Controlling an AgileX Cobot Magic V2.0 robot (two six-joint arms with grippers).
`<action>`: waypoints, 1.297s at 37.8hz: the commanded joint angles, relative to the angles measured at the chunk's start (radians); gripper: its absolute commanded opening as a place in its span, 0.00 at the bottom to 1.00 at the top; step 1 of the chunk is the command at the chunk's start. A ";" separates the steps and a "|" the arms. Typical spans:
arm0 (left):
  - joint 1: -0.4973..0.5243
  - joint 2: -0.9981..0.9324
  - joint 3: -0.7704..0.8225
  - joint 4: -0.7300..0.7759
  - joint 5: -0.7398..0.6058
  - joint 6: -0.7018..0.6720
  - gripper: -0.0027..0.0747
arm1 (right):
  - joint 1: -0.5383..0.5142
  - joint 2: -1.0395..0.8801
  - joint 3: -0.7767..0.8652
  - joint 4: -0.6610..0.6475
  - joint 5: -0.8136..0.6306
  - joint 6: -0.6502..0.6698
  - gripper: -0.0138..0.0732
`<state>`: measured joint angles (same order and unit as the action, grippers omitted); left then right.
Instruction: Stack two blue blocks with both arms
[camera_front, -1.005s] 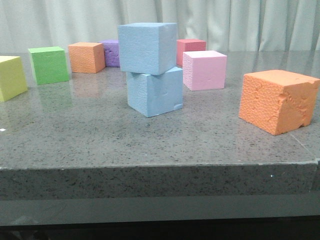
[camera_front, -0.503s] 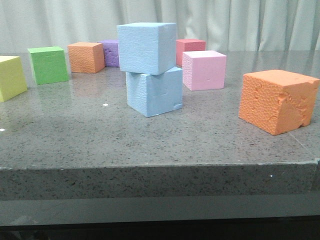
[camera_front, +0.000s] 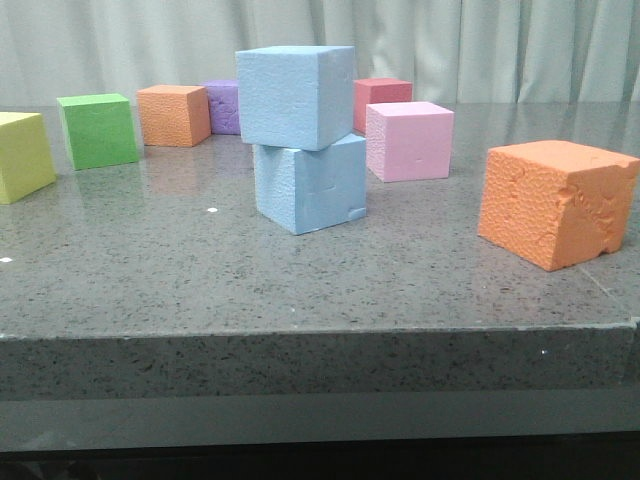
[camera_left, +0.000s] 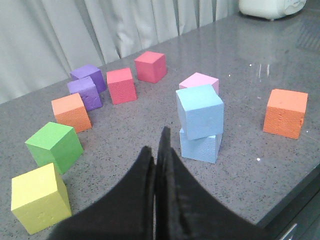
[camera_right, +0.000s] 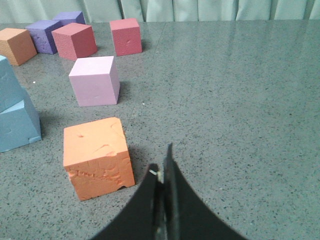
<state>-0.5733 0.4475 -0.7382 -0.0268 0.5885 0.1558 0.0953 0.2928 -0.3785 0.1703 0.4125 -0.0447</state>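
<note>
Two light blue blocks stand stacked near the table's middle. The upper blue block (camera_front: 295, 95) sits turned a little on the lower blue block (camera_front: 310, 185), which has scored lines and a chipped corner. The stack also shows in the left wrist view, upper block (camera_left: 200, 111) over lower block (camera_left: 200, 146), and at the edge of the right wrist view (camera_right: 15, 117). My left gripper (camera_left: 157, 145) is shut on nothing, held back from the stack. Also shut and empty, my right gripper (camera_right: 162, 162) hangs beside an orange cube (camera_right: 97, 155). Neither gripper appears in the front view.
An orange cube (camera_front: 555, 200) sits front right, a pink cube (camera_front: 408, 140) right behind the stack. Red cube (camera_front: 382, 100), purple cube (camera_front: 222, 105), another orange cube (camera_front: 173, 113), green cube (camera_front: 97, 130) and yellow cube (camera_front: 22, 155) line the back and left.
</note>
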 joint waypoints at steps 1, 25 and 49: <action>-0.006 -0.085 0.022 -0.014 -0.110 -0.002 0.01 | -0.005 0.011 -0.024 0.006 -0.084 -0.008 0.08; -0.006 -0.356 0.092 -0.072 -0.100 -0.002 0.01 | -0.005 0.011 -0.024 0.006 -0.081 -0.008 0.08; -0.006 -0.356 0.092 -0.070 -0.097 -0.002 0.01 | -0.005 0.011 -0.024 0.006 -0.077 -0.008 0.08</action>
<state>-0.5733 0.0752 -0.6232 -0.0867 0.5722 0.1558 0.0953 0.2928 -0.3785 0.1723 0.4125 -0.0447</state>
